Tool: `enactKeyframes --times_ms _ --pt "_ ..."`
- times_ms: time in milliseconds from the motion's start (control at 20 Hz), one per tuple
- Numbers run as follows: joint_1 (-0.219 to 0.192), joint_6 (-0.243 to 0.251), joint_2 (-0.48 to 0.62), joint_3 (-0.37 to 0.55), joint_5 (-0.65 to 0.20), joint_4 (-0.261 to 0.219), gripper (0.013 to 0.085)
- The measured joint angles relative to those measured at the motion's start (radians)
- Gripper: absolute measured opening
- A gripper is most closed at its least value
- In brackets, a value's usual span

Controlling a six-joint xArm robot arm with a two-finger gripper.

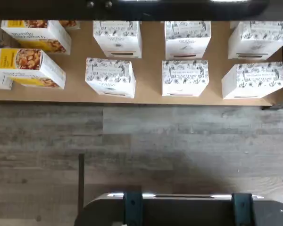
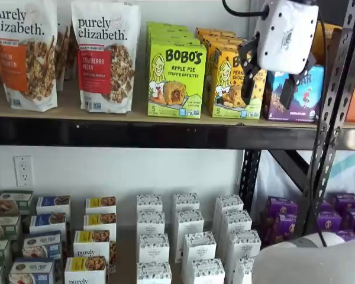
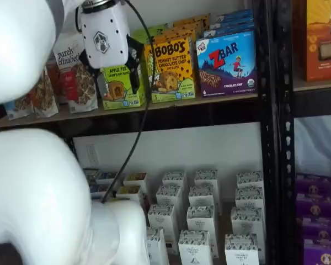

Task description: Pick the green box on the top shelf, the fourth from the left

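The green box (image 2: 176, 80) stands upright on the top shelf (image 2: 136, 133), at the front of a row of like cartons, between a granola bag and a yellow-orange Bobo's carton. My gripper (image 2: 267, 87) hangs in front of the shelf, open, with a plain gap between its black fingers and nothing held. In one shelf view it shows to the right of the green box, over the orange carton and the blue box. In the other, the gripper (image 3: 111, 72) overlaps the green box (image 3: 121, 87) and hides its upper part. The wrist view does not show the green box.
Purely Elizabeth bags (image 2: 103, 56) stand left of the green box, an orange Bobo's carton (image 3: 171, 69) and a ZBar box (image 3: 227, 63) to its right. A black upright (image 2: 334, 118) rises at the right. White boxes (image 1: 111, 77) fill the lower shelf. A cable (image 3: 138, 138) hangs from the gripper.
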Motion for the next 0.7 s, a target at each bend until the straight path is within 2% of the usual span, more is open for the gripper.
enactKeyframes --times_ms 250,400,550,700 --pt "0.013 0.015 0.013 0.008 -0.047 0.009 0.0850" --pt "0.034 0.031 0.033 0.003 -0.059 -0.008 0.0850" --pt "0.016 0.020 0.044 0.008 -0.082 0.028 0.0850" --pt "0.032 0.033 0.061 0.009 -0.100 0.021 0.0850"
